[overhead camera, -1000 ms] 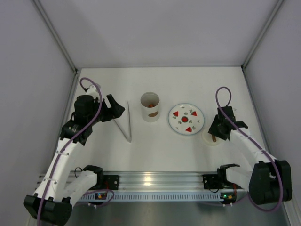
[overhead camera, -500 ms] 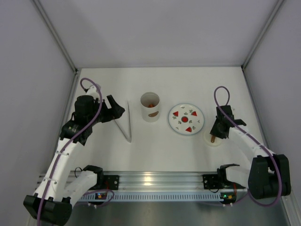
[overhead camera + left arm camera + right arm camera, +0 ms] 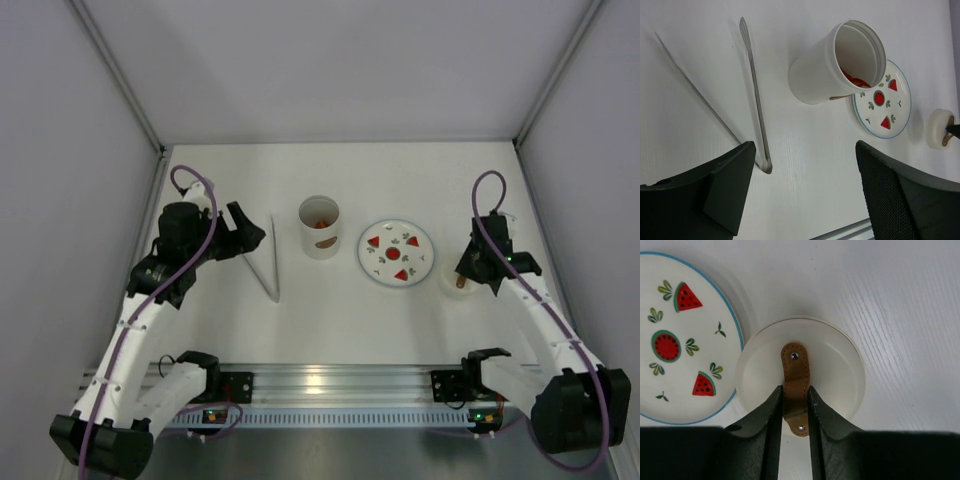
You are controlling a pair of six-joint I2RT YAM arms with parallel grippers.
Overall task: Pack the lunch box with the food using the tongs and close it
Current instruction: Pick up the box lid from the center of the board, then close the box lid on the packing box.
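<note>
The lunch box (image 3: 320, 228), a tall white cup, stands open at mid-table with orange-red food (image 3: 855, 79) inside. The metal tongs (image 3: 265, 258) lie flat on the table to its left. My left gripper (image 3: 245, 232) hovers open beside the tongs, its jaws (image 3: 805, 155) wide apart and empty. My right gripper (image 3: 795, 395) is shut on the brown strap handle (image 3: 795, 367) of the small round white lid (image 3: 835, 365). The lid (image 3: 450, 283) sits just right of the plate, its edge overlapping the plate's rim in the right wrist view.
A flat white plate (image 3: 372, 268) with watermelon prints and a blue rim lies between the lunch box and the lid. Grey walls close the table on the left, back and right. The aluminium rail (image 3: 330, 385) with the arm bases runs along the near edge.
The right gripper's fingers have closed onto the lid's strap, and the right arm has shifted slightly back and right with the lid. The left arm has not moved.
</note>
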